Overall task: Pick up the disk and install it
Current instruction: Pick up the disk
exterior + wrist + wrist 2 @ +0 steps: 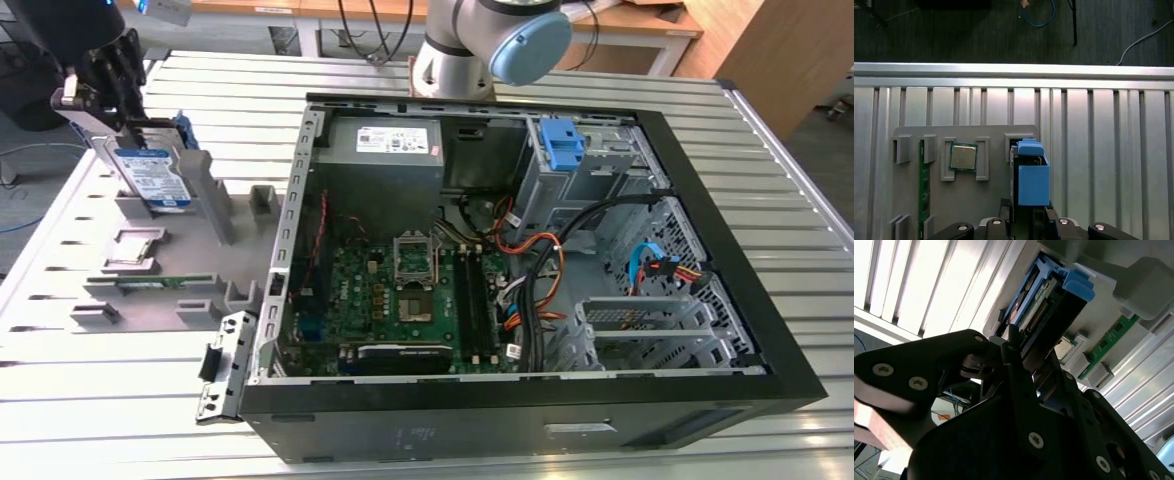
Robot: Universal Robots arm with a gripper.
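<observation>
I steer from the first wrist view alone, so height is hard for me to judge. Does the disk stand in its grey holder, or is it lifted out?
Observer: In the exterior view the disk stands upright in the grey holder, seemingly seated; the gripper is at its top end.
Operator: And where is the computer case?
Observer: The computer case, its side open, lies on the exterior view's right of the holder.

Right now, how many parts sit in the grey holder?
3. The disk stands upright in a slot of the grey holder; a processor chip lies flat in the next pocket; a green memory stick sits beyond it. None seems hidden.
</observation>
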